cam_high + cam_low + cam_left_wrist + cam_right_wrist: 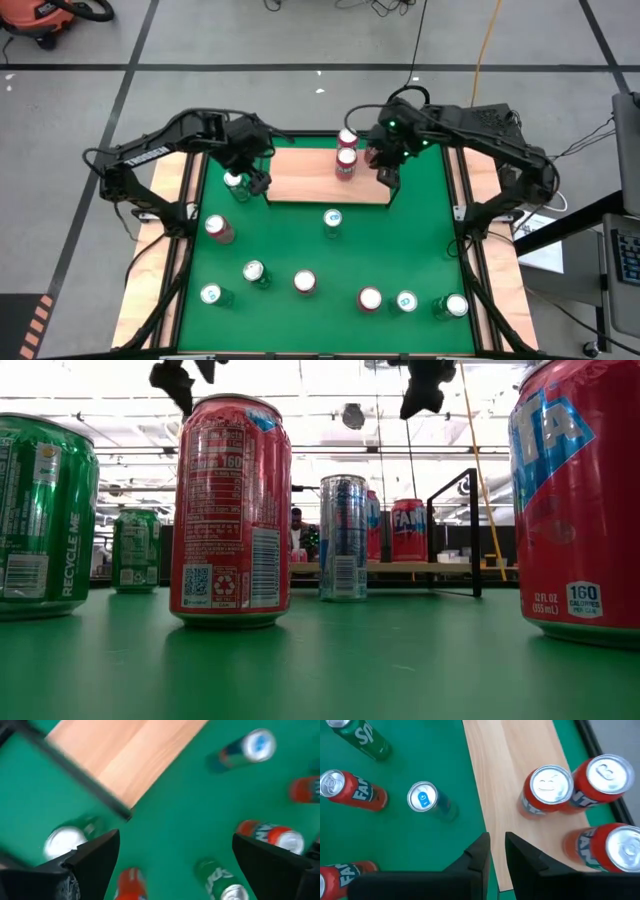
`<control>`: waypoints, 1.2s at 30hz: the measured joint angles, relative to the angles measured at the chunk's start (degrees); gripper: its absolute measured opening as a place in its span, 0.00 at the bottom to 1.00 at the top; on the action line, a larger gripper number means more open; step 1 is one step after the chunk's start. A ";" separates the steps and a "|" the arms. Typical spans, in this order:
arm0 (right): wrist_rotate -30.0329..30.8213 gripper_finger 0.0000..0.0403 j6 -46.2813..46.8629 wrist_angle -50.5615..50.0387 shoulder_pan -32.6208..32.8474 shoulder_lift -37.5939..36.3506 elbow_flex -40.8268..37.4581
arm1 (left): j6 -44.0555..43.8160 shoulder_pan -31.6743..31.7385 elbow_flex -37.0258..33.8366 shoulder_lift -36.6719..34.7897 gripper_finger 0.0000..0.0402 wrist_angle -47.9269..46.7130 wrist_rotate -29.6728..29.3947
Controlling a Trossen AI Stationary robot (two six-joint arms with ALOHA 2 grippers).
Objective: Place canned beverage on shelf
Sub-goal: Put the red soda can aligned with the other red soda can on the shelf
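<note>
The shelf (pixel 310 178), a light-wood board with a thin black rail, lies at the table's far middle. Red cans (pixel 346 160) stand upright on its right end; the right wrist view shows three (pixel 547 790). My right gripper (pixel 386 176) hovers above the shelf's near right corner, shut and empty (pixel 497 851). My left gripper (pixel 256 181) hovers wide open (pixel 175 865) above the shelf's near left corner, beside a green can (pixel 235 183) that stands on the green mat. Nothing is between its fingers.
Several upright cans stand over the near half of the green mat: red (pixel 218 228), silver-blue (pixel 332 220), green (pixel 254 272), red (pixel 369 298), green (pixel 452 306). Pale wooden strips (pixel 150 260) run along both table sides. The shelf's left and middle are bare wood.
</note>
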 joint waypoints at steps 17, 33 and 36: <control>-0.90 0.12 0.18 -8.11 0.10 -2.19 0.00 | -29.04 -8.47 -17.08 -3.04 0.95 -3.78 3.74; -8.08 0.12 -6.22 -9.31 1.66 -2.16 0.00 | -33.53 -12.54 -30.26 -5.76 0.95 -3.65 0.65; -8.11 0.12 -7.70 -9.70 2.19 -2.16 0.00 | -33.18 -12.37 -33.23 -7.15 0.95 -3.65 0.65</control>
